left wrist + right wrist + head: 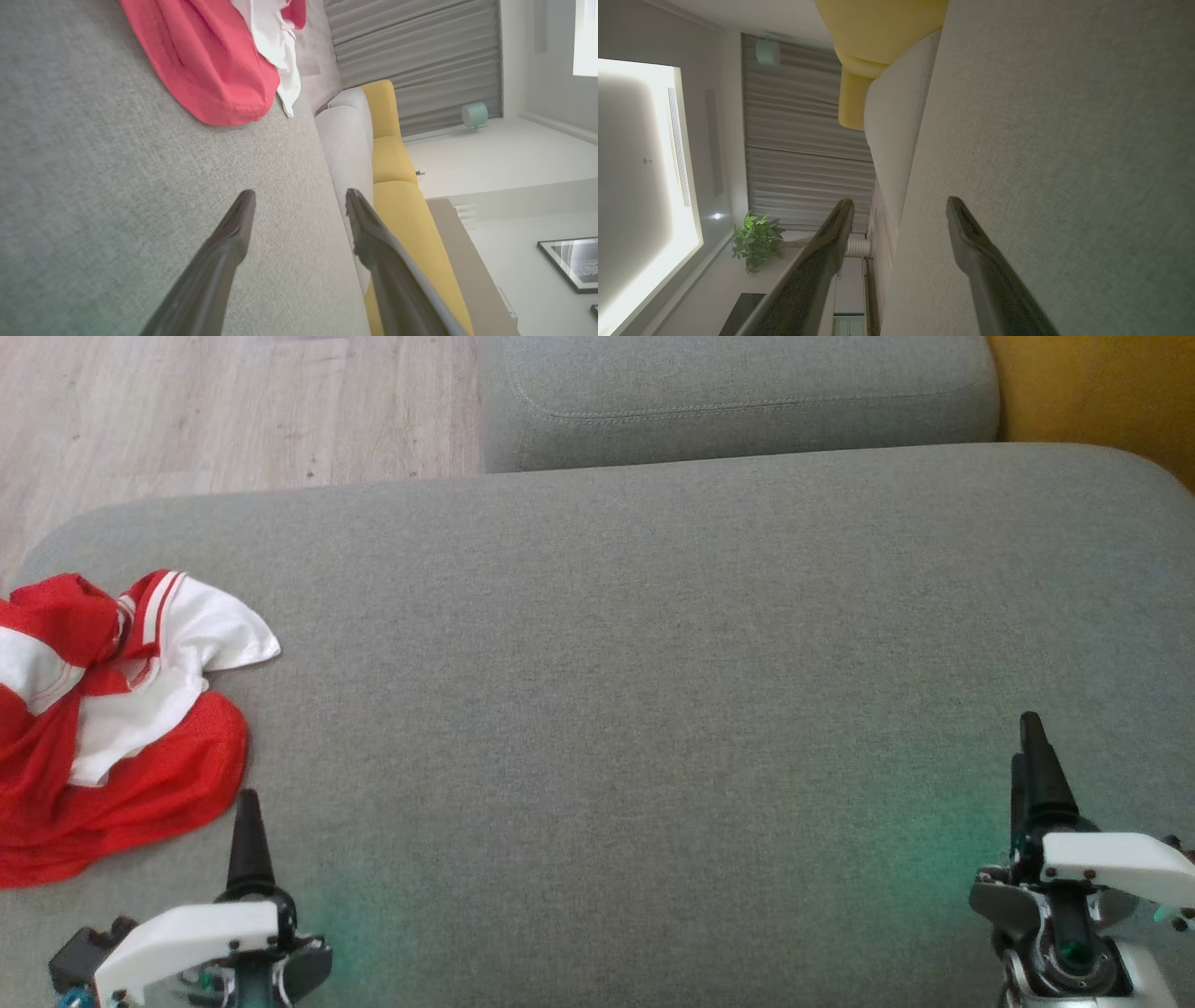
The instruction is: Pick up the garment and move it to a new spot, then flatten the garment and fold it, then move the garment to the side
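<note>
The left gripper and right gripper are both spread apart, holding nothing. The red and white shirt lies bunched on the gray sofa, near the left gripper. Picking up hasn't started. I think the left gripper should reach and pinch it.

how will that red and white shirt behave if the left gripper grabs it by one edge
Probably floppy: the garment lies crumpled in soft folds, so it would likely droop and bunch. It looks thin, so probably light. The grey cushion is textured fabric, so dragging may catch.
</note>
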Controlling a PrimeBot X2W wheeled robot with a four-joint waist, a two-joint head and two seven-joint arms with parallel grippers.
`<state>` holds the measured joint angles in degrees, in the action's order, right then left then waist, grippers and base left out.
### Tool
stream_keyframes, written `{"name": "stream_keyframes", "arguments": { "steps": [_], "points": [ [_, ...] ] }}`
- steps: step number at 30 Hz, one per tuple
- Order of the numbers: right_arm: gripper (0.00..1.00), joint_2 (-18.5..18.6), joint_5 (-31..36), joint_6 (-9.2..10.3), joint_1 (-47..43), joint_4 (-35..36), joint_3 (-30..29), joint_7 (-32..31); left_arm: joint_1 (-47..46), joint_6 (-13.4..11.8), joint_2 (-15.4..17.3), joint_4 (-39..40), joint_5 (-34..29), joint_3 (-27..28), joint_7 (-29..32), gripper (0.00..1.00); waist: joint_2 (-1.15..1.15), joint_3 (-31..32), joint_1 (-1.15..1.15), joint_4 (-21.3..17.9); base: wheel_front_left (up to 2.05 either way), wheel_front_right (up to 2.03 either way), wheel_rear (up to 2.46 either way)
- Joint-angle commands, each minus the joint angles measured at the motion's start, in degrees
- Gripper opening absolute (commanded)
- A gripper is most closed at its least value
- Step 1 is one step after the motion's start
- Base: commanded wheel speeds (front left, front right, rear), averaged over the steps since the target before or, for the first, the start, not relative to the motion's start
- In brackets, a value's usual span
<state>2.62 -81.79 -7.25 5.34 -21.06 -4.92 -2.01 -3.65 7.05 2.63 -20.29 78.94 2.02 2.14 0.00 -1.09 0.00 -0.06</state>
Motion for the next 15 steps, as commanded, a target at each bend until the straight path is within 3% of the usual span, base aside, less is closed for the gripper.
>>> {"name": "stream_keyframes", "arguments": {
  "steps": [1, 15],
  "points": [
    [1.00, 1.2, 2.4, -0.07, 3.6, 1.5, 0.7, 0.8, -3.8, 0.1, 1.3, 1.3, -2.6, -0.3, -0.8, 1.00, 0.00, -0.1, 0.00, 0.0, 0.00, 0.00, 0.00],
    [1.00, 0.9, 15.6, -0.10, 5.9, 0.6, 1.9, 3.0, -5.2, 0.1, 2.5, 0.5, -13.9, -2.3, -3.0, 1.00, 0.00, -0.6, 0.00, 0.0, 0.00, 0.00, 0.00]
  ]
}}
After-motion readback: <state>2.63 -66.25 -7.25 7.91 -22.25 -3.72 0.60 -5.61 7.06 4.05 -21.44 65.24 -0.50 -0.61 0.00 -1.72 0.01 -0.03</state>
